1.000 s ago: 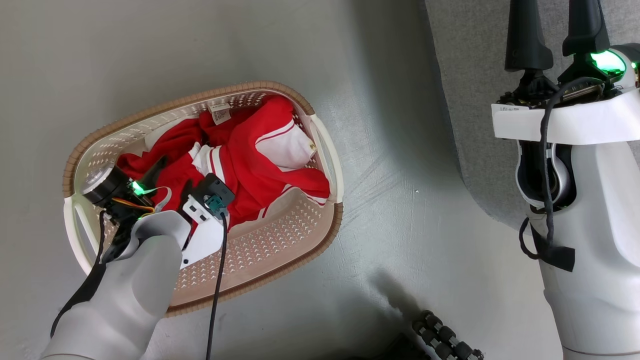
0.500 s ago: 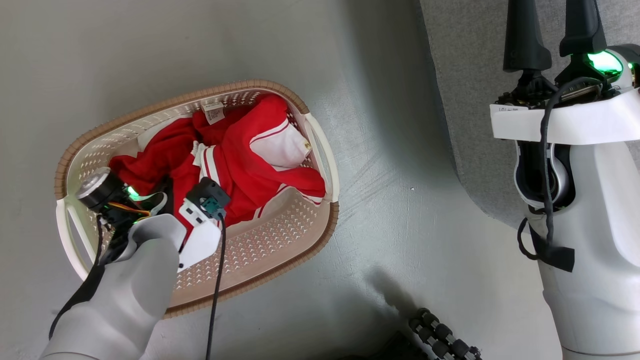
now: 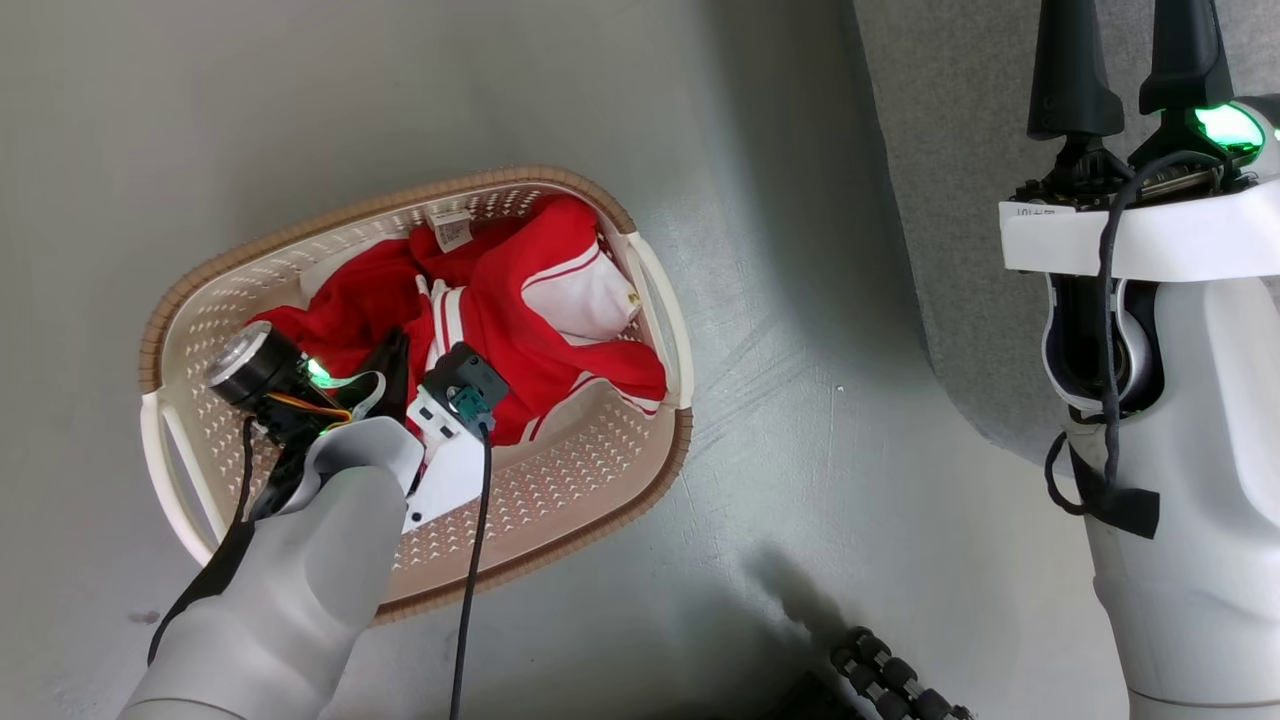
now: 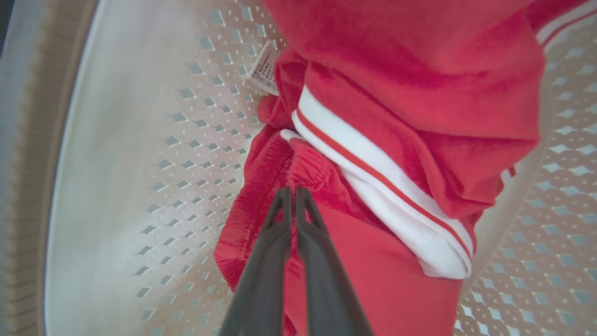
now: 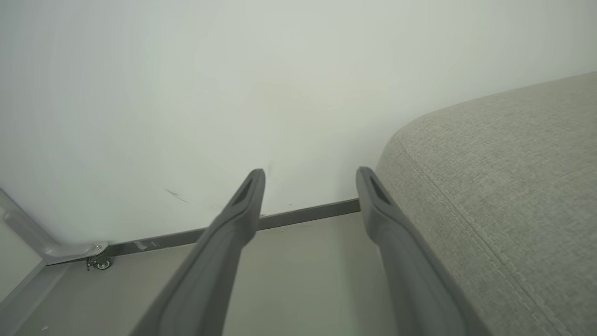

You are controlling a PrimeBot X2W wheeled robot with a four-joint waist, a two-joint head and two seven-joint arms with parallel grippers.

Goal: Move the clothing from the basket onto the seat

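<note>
Red clothing (image 3: pixel 530 330) with white panels and stripe trim lies heaped in the cream basket (image 3: pixel 655 300), which stands on the floor. My left gripper (image 3: pixel 395 350) reaches down into the basket at the heap's near-left edge. In the left wrist view its fingers (image 4: pixel 275 233) are pressed together, pinching a fold of the red clothing (image 4: pixel 396 93) above the perforated basket (image 4: pixel 140 163) bottom. My right gripper (image 3: pixel 1128 70) is raised at the upper right over the grey seat (image 3: pixel 960 200), fingers apart and holding nothing. The right wrist view shows the right gripper (image 5: pixel 310 179) beside the seat (image 5: pixel 513 186) corner.
Grey floor (image 3: pixel 800 400) separates the basket from the seat. A black ribbed part (image 3: pixel 890 680) lies at the bottom edge. In the right wrist view a pale wall with a dark baseboard (image 5: pixel 303 215) stands ahead, and a small castor (image 5: pixel 100 263) at the lower left.
My left gripper's fingers, spread over the garments a second ago, have closed on the red fabric. The head view has shifted slightly. The right arm holds its pose.
</note>
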